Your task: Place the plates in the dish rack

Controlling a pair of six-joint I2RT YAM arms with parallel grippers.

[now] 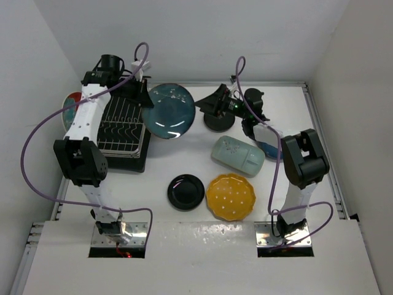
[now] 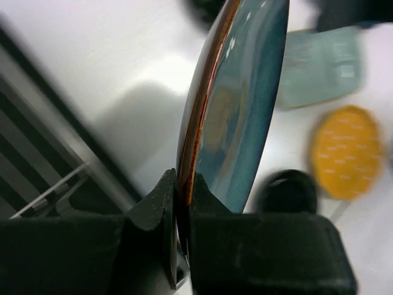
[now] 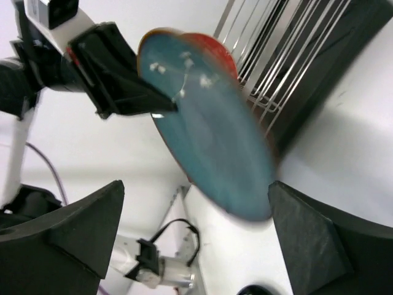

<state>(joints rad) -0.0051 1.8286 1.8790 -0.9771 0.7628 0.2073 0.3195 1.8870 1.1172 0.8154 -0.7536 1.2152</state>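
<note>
**Operator:** Report the state of both tools.

**Technician:** The left gripper (image 2: 182,184) is clamped on the rim of the teal plate (image 1: 168,110). The plate stands steeply tilted, just beside the right side of the dish rack (image 1: 123,132) and not in its slots. The right gripper (image 1: 216,106) holds nothing. Its fingers (image 3: 73,227) are spread wide apart above a black plate.

**Operator:** Count the items.

**Technician:** There is one dish rack and one teal plate. Four pieces lie flat on the table: two black plates (image 1: 186,191), one yellow plate (image 1: 230,196) and one pale green oblong dish (image 1: 238,155). One blue plate (image 1: 268,149) is partly hidden under the right arm. One red-and-teal piece (image 1: 72,101) lies at the rack's left, mostly hidden.
</note>
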